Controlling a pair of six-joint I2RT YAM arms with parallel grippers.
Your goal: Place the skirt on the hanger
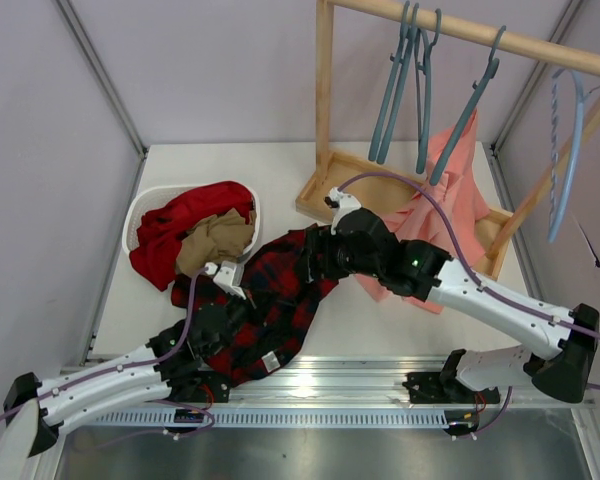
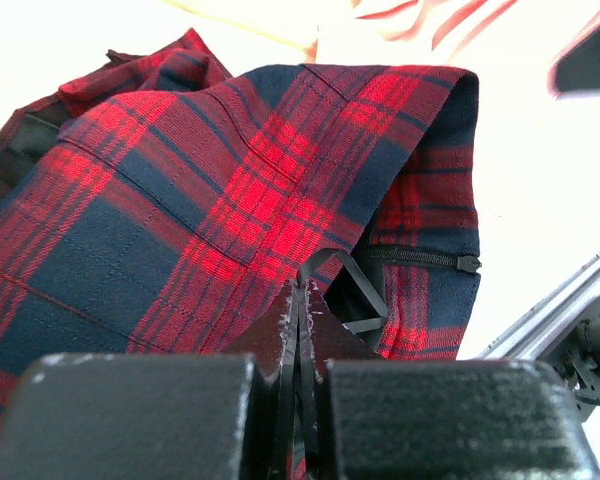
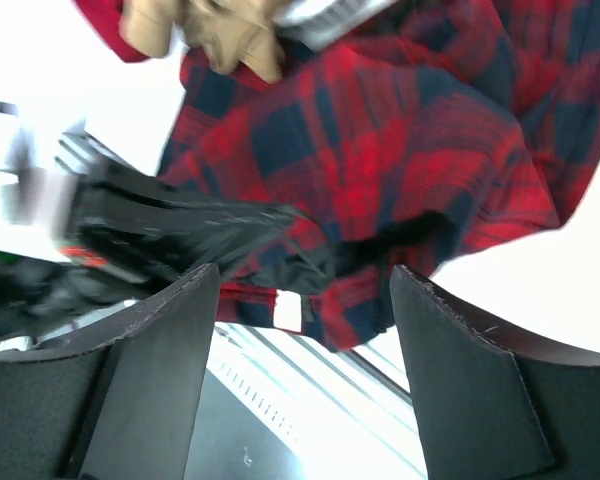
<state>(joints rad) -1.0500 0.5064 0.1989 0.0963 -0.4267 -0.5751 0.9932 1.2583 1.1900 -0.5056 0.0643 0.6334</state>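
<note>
The red-and-black plaid skirt (image 1: 280,300) lies bunched on the table, its white label (image 1: 271,360) near the front edge. My left gripper (image 1: 230,288) is shut on the skirt's thin black strap loop; the strap is pinched between its fingertips (image 2: 302,295). My right gripper (image 1: 314,260) is open over the skirt's far edge, with the skirt (image 3: 400,150) and its label (image 3: 288,310) showing between the fingers (image 3: 150,370). Three slate-blue hangers (image 1: 424,90) hang on the wooden rail (image 1: 520,42) at the back right, away from both grippers.
A white basket (image 1: 140,212) at the left holds a plain red garment (image 1: 185,220) and a tan cloth (image 1: 215,240). A salmon-pink garment (image 1: 465,185) hangs from one hanger over the rack's base (image 1: 325,195). A paler sky-blue hanger (image 1: 572,150) hangs far right.
</note>
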